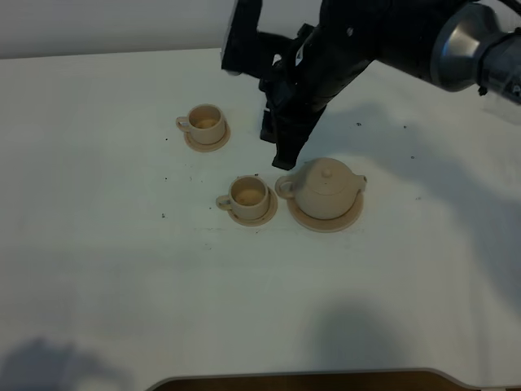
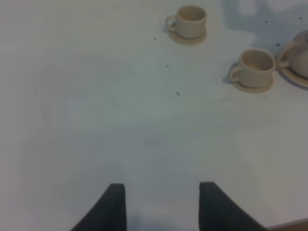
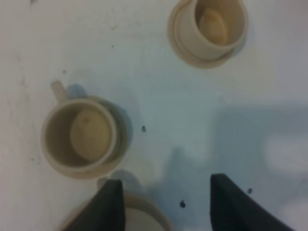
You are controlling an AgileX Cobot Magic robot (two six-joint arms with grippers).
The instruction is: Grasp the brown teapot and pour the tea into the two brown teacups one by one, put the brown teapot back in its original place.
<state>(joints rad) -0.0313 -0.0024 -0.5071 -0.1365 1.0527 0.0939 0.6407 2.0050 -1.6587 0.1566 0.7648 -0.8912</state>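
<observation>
The brown teapot [image 1: 327, 189] sits on its wide saucer, the original place [image 1: 324, 221], with its loop handle toward the nearer teacup [image 1: 248, 195]. The other teacup [image 1: 205, 122] stands further back left. Both cups rest on small saucers. My right gripper [image 1: 285, 156] hangs open just above and behind the teapot's handle. In the right wrist view its fingers [image 3: 111, 207] stand apart, with a pale curved edge of the teapot [image 3: 144, 216] between them and both cups [image 3: 82, 137] [image 3: 214, 26] beyond. My left gripper [image 2: 162, 207] is open over bare table, far from the cups [image 2: 254, 67] [image 2: 191, 20].
The white table [image 1: 106, 244] carries a few dark specks around the cups. The right arm's dark body [image 1: 350, 49] reaches in from the back right. A brown table edge [image 1: 309, 381] shows at the front.
</observation>
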